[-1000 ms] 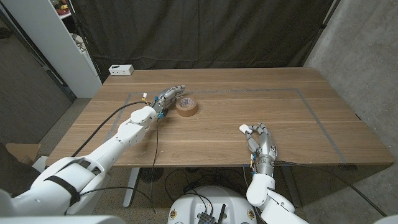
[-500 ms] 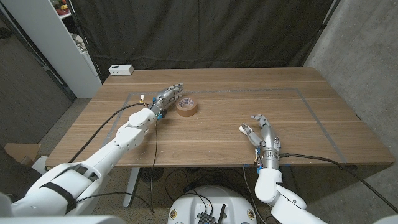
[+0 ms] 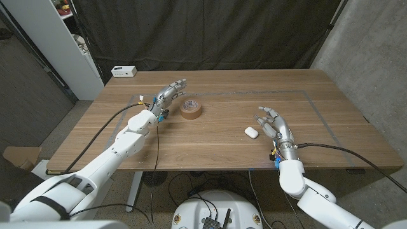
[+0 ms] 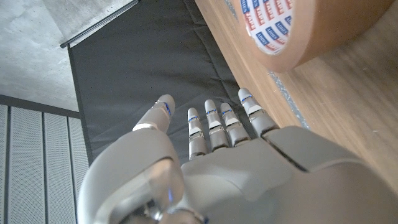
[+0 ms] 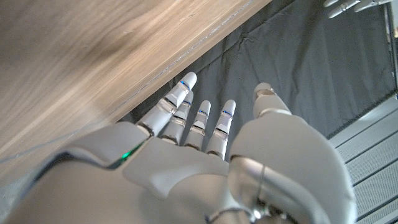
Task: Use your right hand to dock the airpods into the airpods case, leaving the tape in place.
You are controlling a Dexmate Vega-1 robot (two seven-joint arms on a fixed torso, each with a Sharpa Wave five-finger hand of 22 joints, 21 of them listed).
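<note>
Fingers on the right robot hand (image 3: 275, 128) are spread apart and hold nothing. The small white airpods case (image 3: 251, 132) lies on the desk (image 3: 222, 149) just beside that hand, at about its 9 o'clock. It looks closed from the head view, but it is too small to be sure, and I cannot see any loose airpods. The hand is moving up and away from the case.

The roll of brown tape (image 3: 191, 109) lies flat on the desk, well apart from the case, at about 10 o'clock from it. In the left wrist view the tape (image 4: 298, 31) shows a label with small blue and red marks inside its ring. The task says to leave the tape alone, so it is good that it is far from the right hand.

The left robot hand (image 3: 168, 95) sits at about 9 o'clock from the tape, just beside it. Its fingers are stretched out and a little apart, and it holds nothing. It is moving up, though this job is for the other hand.

A white box (image 3: 124, 71) sits on the far left corner of the desk. It has no part in the job.
</note>
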